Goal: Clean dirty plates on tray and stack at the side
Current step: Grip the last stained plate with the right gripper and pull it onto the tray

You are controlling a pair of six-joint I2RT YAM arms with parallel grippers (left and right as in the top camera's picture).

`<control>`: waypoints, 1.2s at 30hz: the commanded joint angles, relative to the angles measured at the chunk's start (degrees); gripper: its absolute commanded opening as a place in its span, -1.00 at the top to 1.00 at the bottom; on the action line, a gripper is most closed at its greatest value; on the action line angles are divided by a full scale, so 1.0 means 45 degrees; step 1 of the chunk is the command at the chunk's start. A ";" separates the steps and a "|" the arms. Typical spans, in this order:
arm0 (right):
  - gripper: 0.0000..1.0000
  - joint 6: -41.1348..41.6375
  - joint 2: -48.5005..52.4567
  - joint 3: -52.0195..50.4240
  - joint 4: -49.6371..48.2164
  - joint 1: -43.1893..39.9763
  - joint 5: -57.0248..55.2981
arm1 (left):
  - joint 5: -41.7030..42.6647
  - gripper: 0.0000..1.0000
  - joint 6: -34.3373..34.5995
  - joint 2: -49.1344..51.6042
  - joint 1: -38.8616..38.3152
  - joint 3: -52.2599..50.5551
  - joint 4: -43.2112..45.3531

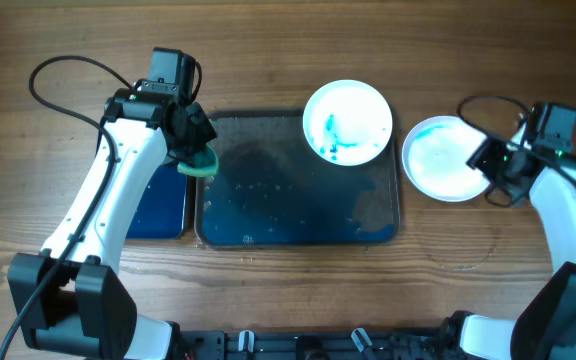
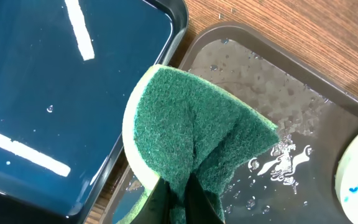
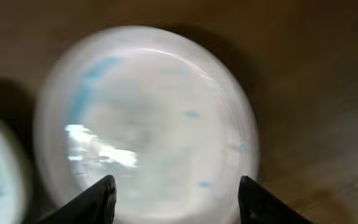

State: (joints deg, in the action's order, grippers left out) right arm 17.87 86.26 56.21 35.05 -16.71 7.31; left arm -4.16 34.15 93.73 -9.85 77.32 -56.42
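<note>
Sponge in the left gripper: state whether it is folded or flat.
Folded. The sponge is pinched by the left gripper, its green face creased into a ridge, yellow edge curling round.

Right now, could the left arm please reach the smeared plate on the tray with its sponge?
Probably yes: the tray between sponge and plate lies bare, and the right gripper hovers aside over another plate.

Robot test bench, lab-like. Signs: wood-grain table [image 1: 268, 60]; left arm [image 1: 108, 200] and right arm [image 1: 568, 210], white-and-black, based at near edge by black frame [image 1: 298, 345]; loose black cable [image 1: 63, 65]. Dishwashing props laid out: wet tray [image 1: 298, 200], plates [image 1: 347, 122], green sponge [image 1: 200, 160].
</note>
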 commanded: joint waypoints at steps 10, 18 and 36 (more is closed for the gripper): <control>0.09 -0.3458 0.6484 0.6173 -0.0092 0.4775 0.2016 | 0.0102 0.92 -0.0204 -0.0136 -0.0010 0.0151 0.0180; 0.46 -0.4284 0.7650 0.6154 -0.1044 0.4833 0.1409 | 0.0107 0.92 -0.0199 -0.0136 -0.0010 0.0151 0.0141; 0.91 0.5401 0.6441 0.4337 0.1394 0.9758 0.0753 | 0.0209 0.92 -0.0146 0.0272 -0.0015 0.0039 0.0141</control>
State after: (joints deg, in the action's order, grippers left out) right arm 29.85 116.44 79.44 43.38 23.92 11.77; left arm -4.14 34.15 93.76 -9.85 77.32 -55.96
